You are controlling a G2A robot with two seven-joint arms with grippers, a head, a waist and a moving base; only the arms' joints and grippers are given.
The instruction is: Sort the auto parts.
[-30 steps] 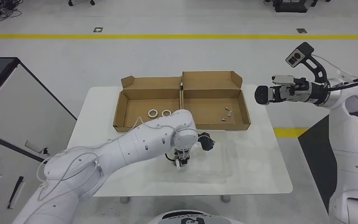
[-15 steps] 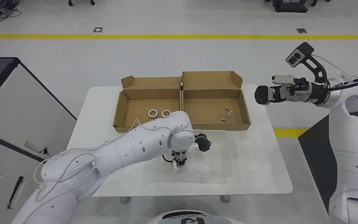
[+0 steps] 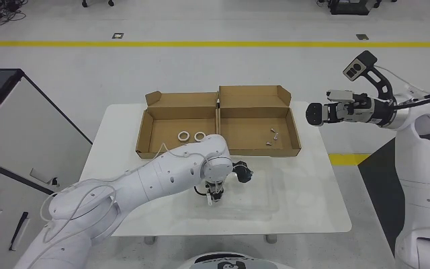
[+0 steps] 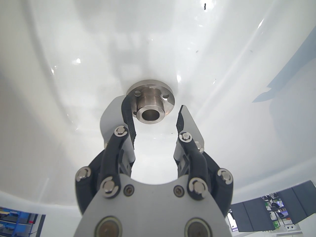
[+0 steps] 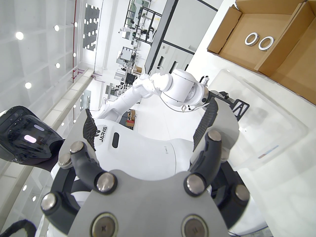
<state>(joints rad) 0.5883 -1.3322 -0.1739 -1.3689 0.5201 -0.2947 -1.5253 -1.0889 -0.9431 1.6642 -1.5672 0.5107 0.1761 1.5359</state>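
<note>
White table w/ two cardboard boxes; grey floor, yellow line.

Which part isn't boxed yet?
The silver flanged metal bushing, between the left gripper's open jaws; the two white rings and small silver bolts lie in the brown cardboard boxes.

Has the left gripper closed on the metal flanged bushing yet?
Open. The left gripper straddles the flanged bushing, with a clear gap between one pad and the hub.
</note>
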